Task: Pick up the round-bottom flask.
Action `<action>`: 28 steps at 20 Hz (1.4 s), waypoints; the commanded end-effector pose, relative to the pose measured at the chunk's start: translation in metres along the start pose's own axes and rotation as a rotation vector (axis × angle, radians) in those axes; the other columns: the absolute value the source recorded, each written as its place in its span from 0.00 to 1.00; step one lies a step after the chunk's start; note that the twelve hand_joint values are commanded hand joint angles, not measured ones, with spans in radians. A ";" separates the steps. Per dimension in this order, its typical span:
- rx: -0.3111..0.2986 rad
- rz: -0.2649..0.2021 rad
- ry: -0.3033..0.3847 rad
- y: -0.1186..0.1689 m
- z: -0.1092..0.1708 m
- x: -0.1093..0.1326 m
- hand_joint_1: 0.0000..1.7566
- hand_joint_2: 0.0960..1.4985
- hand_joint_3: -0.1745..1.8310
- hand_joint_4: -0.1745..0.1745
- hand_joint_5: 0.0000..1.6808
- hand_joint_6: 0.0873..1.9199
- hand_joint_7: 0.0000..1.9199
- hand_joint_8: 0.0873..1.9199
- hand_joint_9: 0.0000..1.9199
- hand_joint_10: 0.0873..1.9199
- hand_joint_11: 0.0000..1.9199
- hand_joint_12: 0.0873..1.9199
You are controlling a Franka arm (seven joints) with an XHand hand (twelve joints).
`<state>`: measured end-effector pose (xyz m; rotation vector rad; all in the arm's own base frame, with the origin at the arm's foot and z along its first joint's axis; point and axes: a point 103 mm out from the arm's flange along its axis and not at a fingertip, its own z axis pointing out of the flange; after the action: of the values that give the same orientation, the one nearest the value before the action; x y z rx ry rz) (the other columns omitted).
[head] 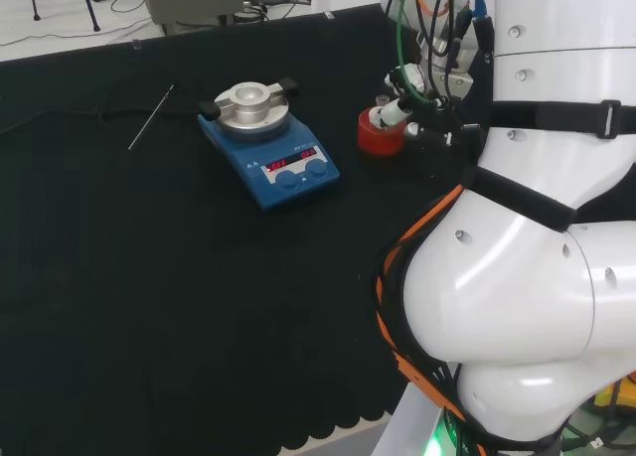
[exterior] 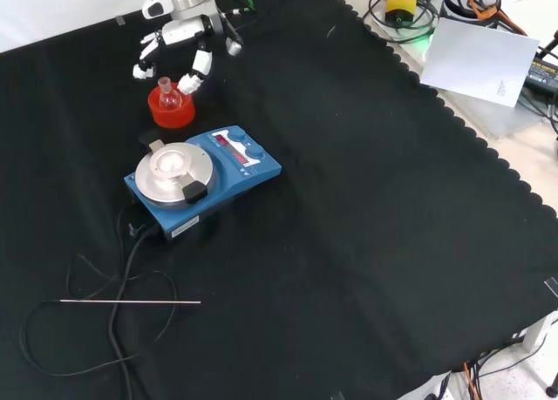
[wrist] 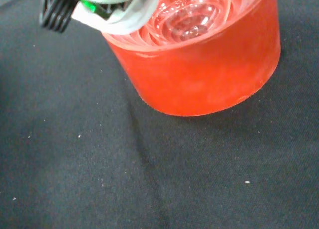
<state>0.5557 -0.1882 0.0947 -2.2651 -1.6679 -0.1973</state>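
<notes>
Round-bottom flask (exterior: 169, 96), small and of clear glass, is sitting neck-up in a red ribbed stand (exterior: 171, 109) near the counter's (exterior: 366, 243) far edge in the front view, since its curved base cannot stand alone. The hand (exterior: 179, 36) is hovering just above it, fingers (exterior: 197, 71) spread and grasping nothing, apparently lining up around the neck. A blue hotplate (exterior: 203, 179) with its smooth metal disc is sitting just beside the stand.

The white Franka arm (head: 517, 257) fills the head view from about three to five o'clock, its upper links rising toward one o'clock with orange and green cables alongside. In the front view the black and white hand (exterior: 179, 36) enters at about eleven o'clock, palm downward, its fingers (exterior: 199, 69) spread apart and gently bent, closed on nothing.
</notes>
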 end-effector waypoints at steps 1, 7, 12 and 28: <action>0.001 0.003 -0.009 0.001 0.001 0.000 0.53 0.38 0.41 0.43 0.48 0.39 0.20 0.33 0.27 0.33 0.07 0.69; 0.003 0.006 -0.008 0.006 0.005 -0.004 0.53 0.38 0.42 0.46 0.50 0.40 0.21 0.33 0.28 0.33 0.08 0.68; -0.007 0.004 -0.011 0.007 0.006 -0.002 0.54 0.38 0.42 0.48 0.52 0.40 0.21 0.33 0.28 0.33 0.08 0.68; -0.039 -0.015 -0.006 0.006 0.002 0.003 0.59 0.56 0.23 0.85 0.61 0.43 0.24 0.32 0.31 0.31 0.11 0.67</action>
<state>0.5622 -0.1869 0.0916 -2.2974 -1.6849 -0.2284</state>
